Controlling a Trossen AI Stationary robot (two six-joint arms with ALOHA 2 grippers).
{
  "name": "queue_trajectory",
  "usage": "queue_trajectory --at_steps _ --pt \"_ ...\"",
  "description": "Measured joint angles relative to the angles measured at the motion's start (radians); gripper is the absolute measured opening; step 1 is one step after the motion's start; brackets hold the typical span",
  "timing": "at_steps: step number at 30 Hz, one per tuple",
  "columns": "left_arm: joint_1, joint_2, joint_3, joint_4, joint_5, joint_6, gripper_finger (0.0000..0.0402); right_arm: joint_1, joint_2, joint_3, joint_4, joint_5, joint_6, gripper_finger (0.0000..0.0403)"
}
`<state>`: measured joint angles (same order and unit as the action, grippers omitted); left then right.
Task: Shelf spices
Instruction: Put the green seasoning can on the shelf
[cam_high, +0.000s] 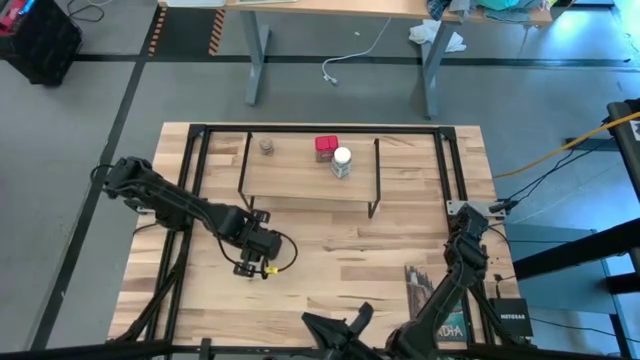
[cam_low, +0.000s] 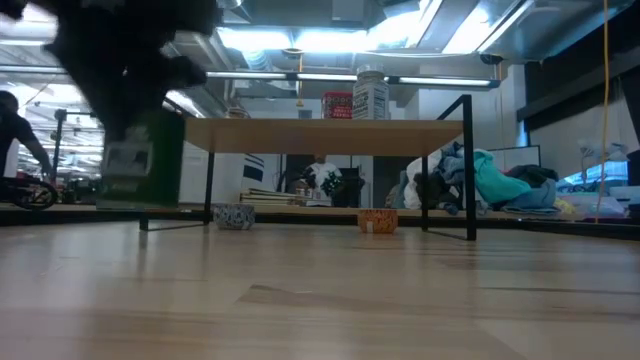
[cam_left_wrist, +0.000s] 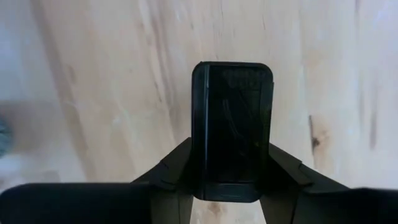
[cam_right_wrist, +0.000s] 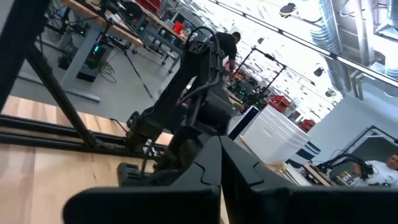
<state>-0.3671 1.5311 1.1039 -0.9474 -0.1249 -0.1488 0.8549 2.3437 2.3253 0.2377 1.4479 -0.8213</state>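
Left gripper (cam_left_wrist: 231, 180), at table's 8 o'clock, is clamping narrowly on dark square tin (cam_left_wrist: 232, 127); right gripper (cam_right_wrist: 219, 163) is sitting closed.

The table (cam_high: 330, 250) was pale wood in narrow planks, matt, with darker grain streaks and a small knot showing in the left wrist view. At its 12 o'clock, the shelf (cam_high: 300, 185) was a board of the same light wood on thin black wire legs. On it, the jar (cam_high: 342, 163) looked like clear plastic or glass with a smooth white cap; the red tin (cam_high: 325, 147) was glossy; the tan-grey jar (cam_high: 267, 146) was dull. The dark tin (cam_left_wrist: 232, 127) had a smooth, faintly shiny face with rounded corners. The left gripper (cam_left_wrist: 227, 180) flanking it was matt black plastic.
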Motion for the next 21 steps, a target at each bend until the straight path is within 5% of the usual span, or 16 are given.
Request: queue_trajectory --at_steps 7,12,15,21 --pt "0.004 -0.006 0.239 -0.166 -0.005 0.058 0.0118 0.037 -0.033 0.000 -0.064 0.008 -0.024 0.0001" --pt "0.042 -0.006 0.492 -0.356 -0.112 0.155 0.0118 0.069 -0.090 0.000 -0.135 0.020 -0.022 0.0001" --pt "0.105 -0.007 0.628 -0.430 -0.186 0.230 0.0118 0.090 -0.124 0.000 -0.193 0.015 -0.025 0.0001" --pt "0.343 -0.008 0.751 -0.437 -0.127 0.384 0.0118 0.108 -0.169 0.000 -0.319 0.019 -0.027 0.0001"
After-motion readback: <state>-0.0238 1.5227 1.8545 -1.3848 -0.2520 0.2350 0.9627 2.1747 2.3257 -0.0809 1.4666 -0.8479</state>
